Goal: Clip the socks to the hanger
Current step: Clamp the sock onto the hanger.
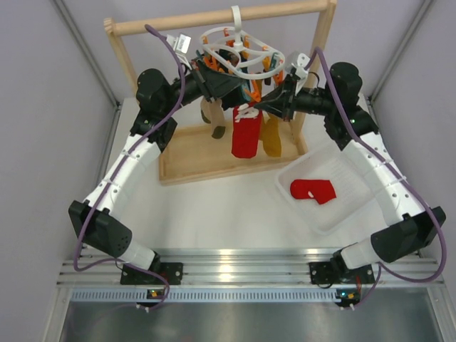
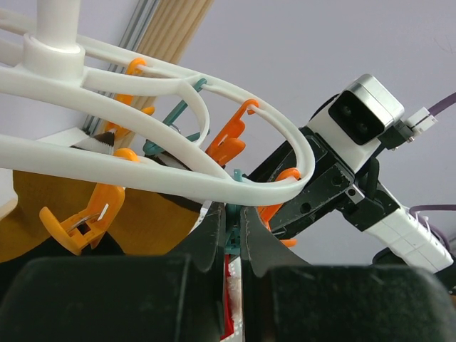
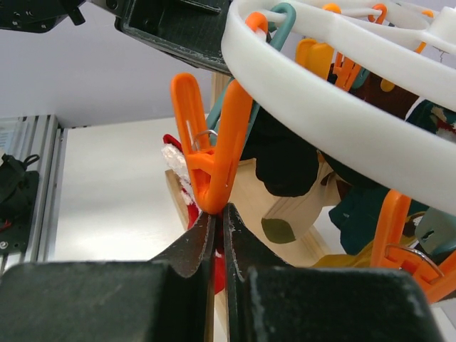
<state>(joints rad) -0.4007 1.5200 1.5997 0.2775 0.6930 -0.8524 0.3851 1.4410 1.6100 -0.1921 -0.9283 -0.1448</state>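
The white ring hanger (image 1: 239,53) hangs from the wooden rack's top bar, with orange and teal clips. A red sock (image 1: 246,132) with a white patch hangs below it between both grippers. My left gripper (image 1: 226,89) is shut on a teal clip (image 2: 233,226) under the hanger ring (image 2: 178,178), with the red sock (image 2: 229,303) showing between its fingers. My right gripper (image 3: 219,214) is shut on the red sock (image 3: 179,153) just under an orange clip (image 3: 214,153). A second red sock (image 1: 312,190) lies in the white tray (image 1: 356,210). A black sock (image 3: 285,160) hangs clipped behind.
The wooden rack (image 1: 214,160) stands at the back with its base board on the table. A mustard-yellow sock (image 1: 271,139) and a beige sock with a green toe (image 1: 214,117) hang from the hanger. Grey walls close in on both sides.
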